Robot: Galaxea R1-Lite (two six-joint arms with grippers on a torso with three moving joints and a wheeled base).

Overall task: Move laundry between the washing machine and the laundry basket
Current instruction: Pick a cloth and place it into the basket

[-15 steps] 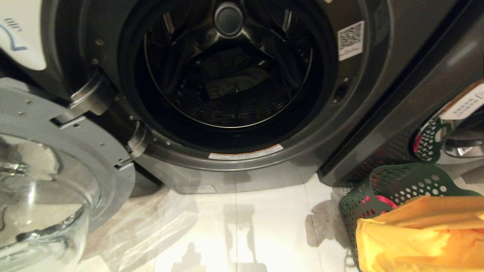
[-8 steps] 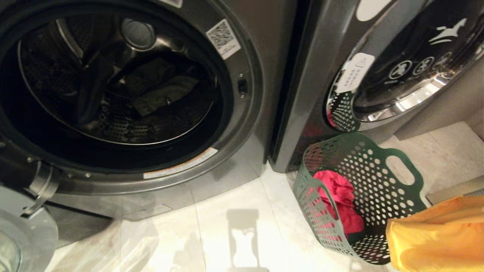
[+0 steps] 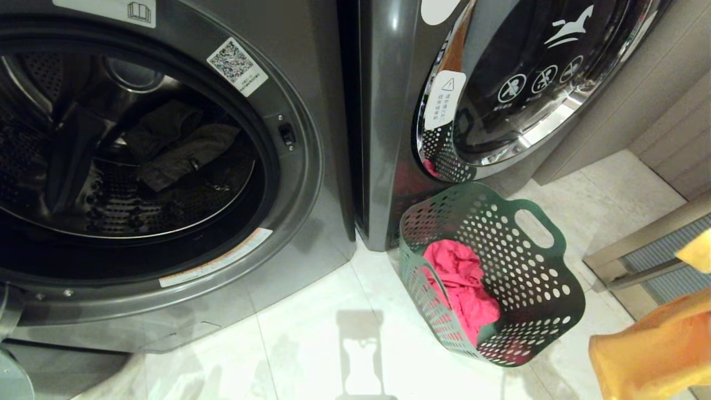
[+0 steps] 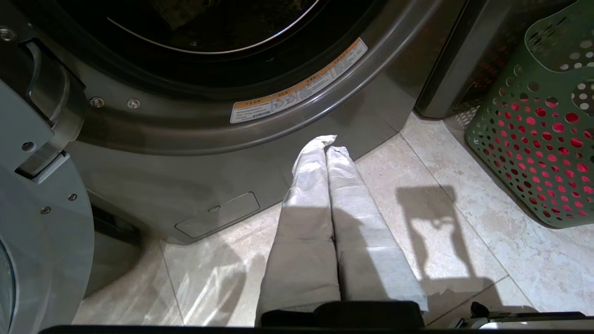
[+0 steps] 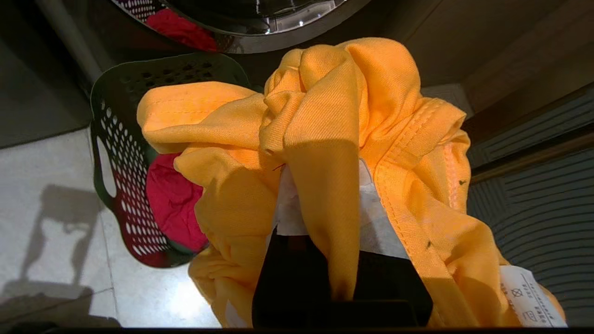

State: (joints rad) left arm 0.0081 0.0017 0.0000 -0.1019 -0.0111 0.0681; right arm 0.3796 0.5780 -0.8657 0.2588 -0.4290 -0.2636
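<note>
The washing machine (image 3: 311, 183) stands on the left with its door open. A dark garment (image 3: 178, 144) lies in its drum. The green laundry basket (image 3: 533, 261) sits on the floor to its right, with a red garment (image 3: 461, 289) inside. My right gripper (image 5: 332, 185) is shut on an orange garment (image 5: 325, 116), which hangs beside and above the laundry basket (image 5: 116, 153) and covers the fingers. The same orange garment (image 3: 650, 350) shows at the head view's lower right. My left gripper (image 4: 327, 141) is shut and empty, low before the washing machine (image 4: 185, 130).
A second machine with a closed chrome-ringed door (image 3: 527, 83) stands right behind the basket. The open washer door (image 4: 41, 232) juts out on the left. A slatted panel (image 3: 661, 266) and a wall close the right side. Pale tile floor (image 3: 311, 344) lies before the machines.
The head view has swung to the right, so the washer slid left and the basket and second machine came fully into view. The orange garment stays in my right gripper at the lower right.
</note>
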